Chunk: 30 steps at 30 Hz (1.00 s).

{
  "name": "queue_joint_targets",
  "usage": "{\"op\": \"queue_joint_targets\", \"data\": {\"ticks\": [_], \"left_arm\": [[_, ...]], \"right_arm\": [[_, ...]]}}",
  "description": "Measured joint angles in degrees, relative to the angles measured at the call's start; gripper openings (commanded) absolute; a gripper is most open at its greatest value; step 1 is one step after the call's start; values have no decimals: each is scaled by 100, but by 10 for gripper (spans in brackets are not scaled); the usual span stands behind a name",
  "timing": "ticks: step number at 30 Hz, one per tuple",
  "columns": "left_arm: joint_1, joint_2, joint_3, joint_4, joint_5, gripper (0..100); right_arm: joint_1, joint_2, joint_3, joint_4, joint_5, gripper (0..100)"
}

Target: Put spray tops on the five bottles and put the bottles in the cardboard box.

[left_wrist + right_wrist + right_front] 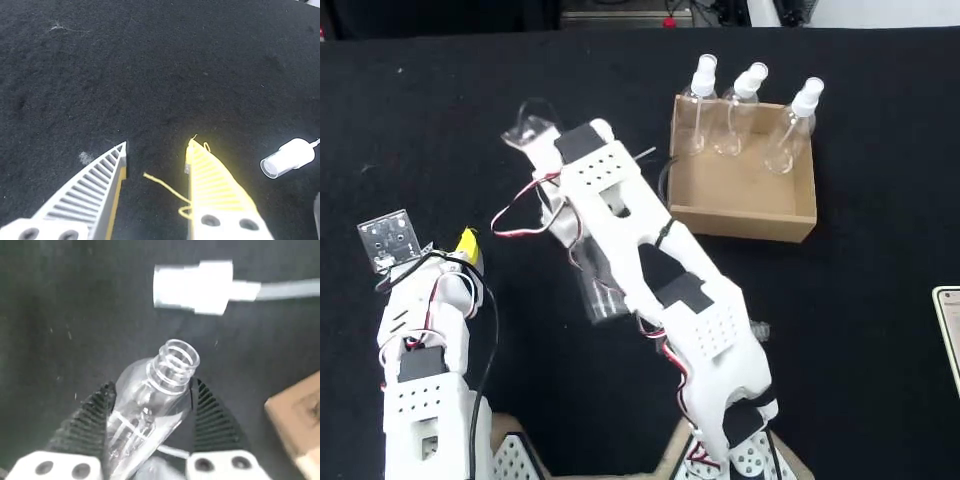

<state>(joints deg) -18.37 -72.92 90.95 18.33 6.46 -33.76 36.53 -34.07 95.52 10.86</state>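
right tool (152,390) clamps bottle (172,365); spray top (192,285), box (295,415) edge near.

left tool (157,145) spread; right tool (154,387) clamped

Left gripper (157,145) over the black table (150,60), jaws apart, nothing between them. One grey finger (95,185), one yellow finger (215,185), both ribbed. Loose yellow thread (165,186) hangs off the yellow finger into the gap. White spray top (287,158) lies on its side on the table, on the yellow finger's outer side, apart from it. Pale lint (85,158) just beside the grey finger.
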Motion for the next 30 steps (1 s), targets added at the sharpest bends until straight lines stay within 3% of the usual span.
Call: {"op": "queue_joint_targets", "data": {"ticks": [4, 7, 16, 22, 30], "left_arm": [[0, 0, 0, 0, 0, 188], [0, 0, 0, 0, 0, 188], [0, 0, 0, 0, 0, 188], [0, 0, 0, 0, 0, 188], [0, 0, 0, 0, 0, 188]], "right_arm": [[-9, 79, -44, -246, 220, 233], [-79, 255, -44, -176, 167, 237], [-97, 264, -431, 360, -1081, 242], [-26, 334, -246, 360, -1609, 320], [-176, 352, -378, 360, -2084, 290]]}}
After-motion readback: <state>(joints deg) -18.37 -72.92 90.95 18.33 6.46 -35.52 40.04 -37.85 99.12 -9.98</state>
